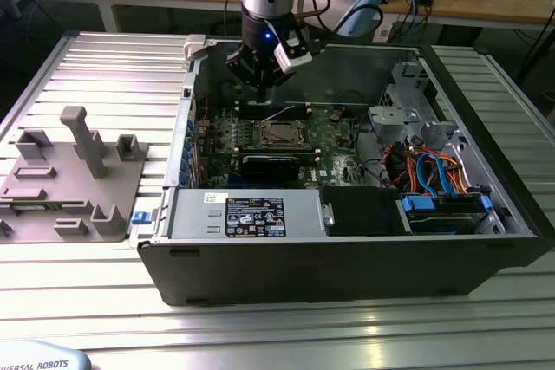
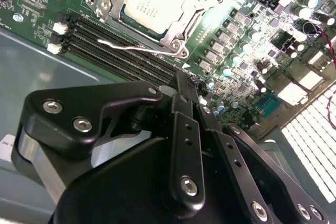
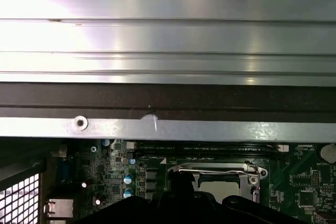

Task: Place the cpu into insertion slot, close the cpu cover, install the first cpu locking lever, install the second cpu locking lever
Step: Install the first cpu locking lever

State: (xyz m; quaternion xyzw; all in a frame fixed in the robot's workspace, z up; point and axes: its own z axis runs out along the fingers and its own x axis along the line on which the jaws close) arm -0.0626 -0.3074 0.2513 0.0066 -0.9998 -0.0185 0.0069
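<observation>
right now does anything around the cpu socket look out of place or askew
One thing: a thin wire locking lever beside the cpu cover juts away at an angle. The cpu sits flat under the cover.

Open-topped dark metal computer case (image 1: 347,266): free access from above. Black gripper fingers (image 2: 186,90) hover above green motherboard (image 1: 334,132). Silver socket cover frame (image 2: 181,9) unobstructed overhead; grey drive cage (image 1: 416,119) and orange-blue cables (image 1: 434,171) crowd exterior view's right.
</observation>
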